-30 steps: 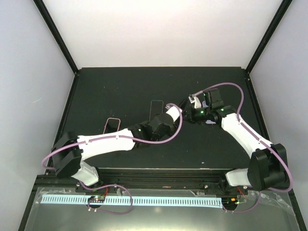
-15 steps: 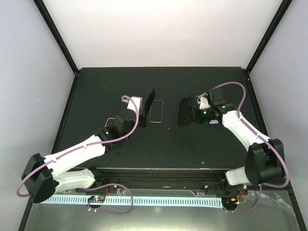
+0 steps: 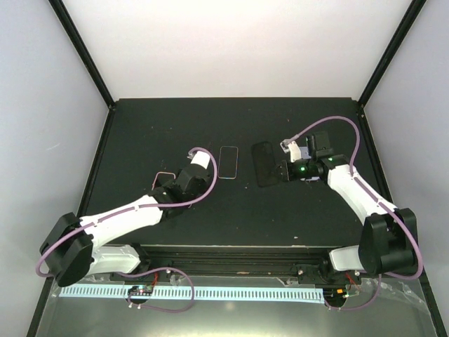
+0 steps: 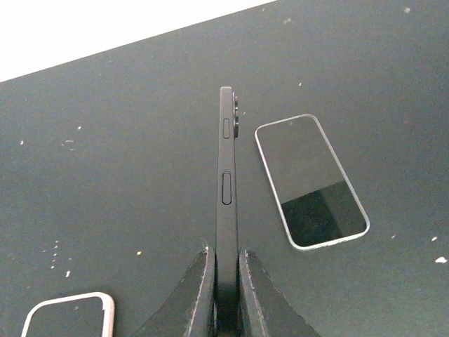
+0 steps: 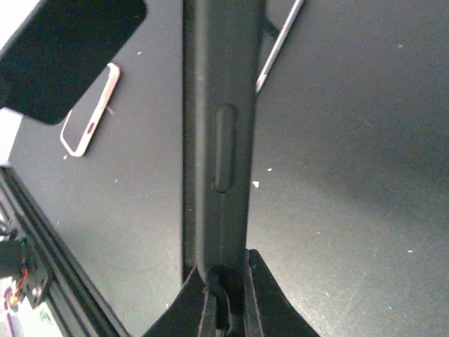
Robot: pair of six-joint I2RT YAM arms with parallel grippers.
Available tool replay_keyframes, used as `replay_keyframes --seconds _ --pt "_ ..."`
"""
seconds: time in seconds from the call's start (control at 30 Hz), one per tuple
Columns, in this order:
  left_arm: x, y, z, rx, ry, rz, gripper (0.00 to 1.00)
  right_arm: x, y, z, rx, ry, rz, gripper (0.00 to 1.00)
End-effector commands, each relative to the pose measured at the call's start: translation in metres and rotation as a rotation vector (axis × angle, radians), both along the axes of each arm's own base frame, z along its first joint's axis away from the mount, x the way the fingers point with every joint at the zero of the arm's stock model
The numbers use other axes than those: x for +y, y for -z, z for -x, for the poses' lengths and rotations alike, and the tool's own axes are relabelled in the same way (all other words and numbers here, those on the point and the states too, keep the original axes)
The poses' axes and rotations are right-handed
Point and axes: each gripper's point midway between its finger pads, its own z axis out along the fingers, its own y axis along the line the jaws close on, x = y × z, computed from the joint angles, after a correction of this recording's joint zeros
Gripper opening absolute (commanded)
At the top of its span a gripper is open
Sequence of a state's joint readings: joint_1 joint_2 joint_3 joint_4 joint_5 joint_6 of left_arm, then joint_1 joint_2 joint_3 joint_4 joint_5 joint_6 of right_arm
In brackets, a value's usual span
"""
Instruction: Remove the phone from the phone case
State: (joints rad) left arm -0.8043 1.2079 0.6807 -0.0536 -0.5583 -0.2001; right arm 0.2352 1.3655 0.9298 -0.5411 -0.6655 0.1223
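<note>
Top view: phone barely separable from the dark desk [image 3: 140, 133] under the left wrist; left wrist view shows it clearly: black phone [image 4: 226, 189] edge-on, side buttons and camera bump visible, its near end hidden between the fingers; left gripper [image 4: 223, 263] clenched on the phone; cannot tell if the phone touches the desk; it sits just left of desk centre. Right gripper [image 5: 224, 274] clamped on the black phone case [image 5: 221, 105], edge-on, far end cut off by the frame; case is right of desk centre, apart from the phone. Dark rounded shape [image 5: 70, 56] top left of the right wrist view, unidentifiable. Counts: 2 grippers, 1 black phone, 1 black case, 1 silver-rimmed phone [image 4: 311, 181] flat near desk centre, between phone and case, 1 pink-rimmed item [image 4: 66, 319] flat toward the left edge, cut off, phone or case unclear.
</note>
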Motion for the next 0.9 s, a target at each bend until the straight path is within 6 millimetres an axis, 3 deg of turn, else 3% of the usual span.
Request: replay_keyframes --seconds 0.0,0.17,0.4,0.67,0.87 --pt "0.006 -0.033 -0.016 -0.096 -0.047 -0.071 0.01 0.007 -0.024 0.004 -0.102 -0.128 -0.11 0.01" --pt "0.004 -0.031 -0.021 -0.096 -0.031 -0.2 0.02 0.005 -0.028 0.003 -0.098 -0.135 -0.142 0.01" --pt "-0.013 -0.008 -0.029 -0.075 0.02 -0.45 0.01 0.003 -0.025 0.001 -0.089 -0.125 -0.152 0.01" --pt "-0.028 0.021 -0.037 -0.035 0.092 -0.606 0.02 -0.001 -0.022 -0.003 -0.068 -0.112 -0.167 0.01" --pt "-0.031 0.047 -0.052 -0.022 0.09 -0.812 0.02 -0.005 -0.015 -0.006 -0.027 -0.104 -0.173 0.01"
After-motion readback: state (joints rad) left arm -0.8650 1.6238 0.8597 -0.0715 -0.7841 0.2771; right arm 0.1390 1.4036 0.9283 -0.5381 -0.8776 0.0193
